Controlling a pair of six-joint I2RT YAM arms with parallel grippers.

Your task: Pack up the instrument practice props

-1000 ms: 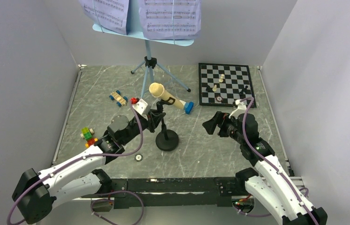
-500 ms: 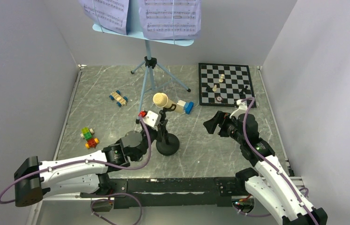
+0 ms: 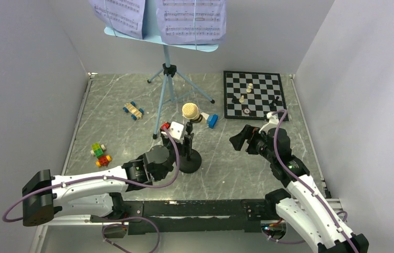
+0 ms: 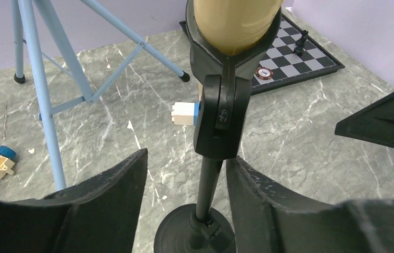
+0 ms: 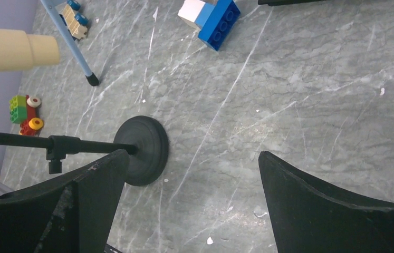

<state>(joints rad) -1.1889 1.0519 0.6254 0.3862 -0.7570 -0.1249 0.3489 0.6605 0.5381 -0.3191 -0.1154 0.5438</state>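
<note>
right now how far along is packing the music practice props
Nothing looks packed. In hand: the open left gripper straddles the short black round-based mic stand, tan microphone clipped in. To do: the tall light-blue music stand and lavender sheet-music pages stand at the back; right gripper hangs open.

My top camera looks down from above the near edge of the desk [image 3: 115, 137], showing it whole. Both wrist cameras sit close to the black mic stand [image 4: 205, 184]. The left one faces the far edge, the right one the left edge.
</note>
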